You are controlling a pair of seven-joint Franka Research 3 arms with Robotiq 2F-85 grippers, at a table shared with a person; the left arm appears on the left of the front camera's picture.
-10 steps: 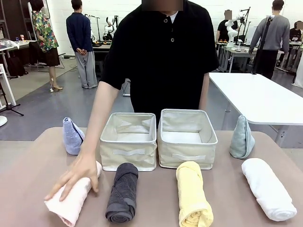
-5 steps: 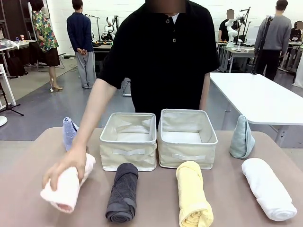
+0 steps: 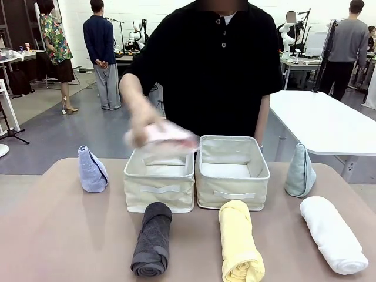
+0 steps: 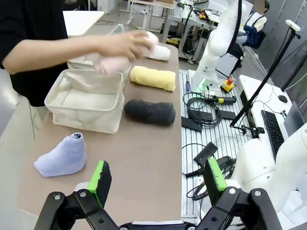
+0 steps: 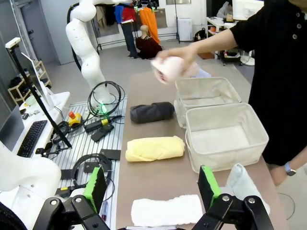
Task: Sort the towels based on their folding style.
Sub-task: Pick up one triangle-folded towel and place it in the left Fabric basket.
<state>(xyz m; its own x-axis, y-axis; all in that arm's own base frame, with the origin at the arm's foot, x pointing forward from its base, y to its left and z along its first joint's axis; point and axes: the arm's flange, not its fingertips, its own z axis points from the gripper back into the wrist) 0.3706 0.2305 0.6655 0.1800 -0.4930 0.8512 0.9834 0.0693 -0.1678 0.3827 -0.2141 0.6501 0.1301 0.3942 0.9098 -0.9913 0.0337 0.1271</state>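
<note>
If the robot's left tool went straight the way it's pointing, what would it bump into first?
Most likely the dark grey towel, which lies straight ahead of the open left tool. Depth is hard to judge, so it might touch the bare table just before it instead.

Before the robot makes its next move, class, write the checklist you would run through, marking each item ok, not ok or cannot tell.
1. The left hand is open and empty: ok.
2. The right hand is open and empty: ok.
3. Nobody is reaching over the bins: not ok. The person's hand holds the pink towel above the left bin.
4. The right bin is empty: ok.
5. The grey roll, yellow roll and white roll lie apart: ok.
6. The lavender cone and teal cone are outside the bins: ok.
</note>
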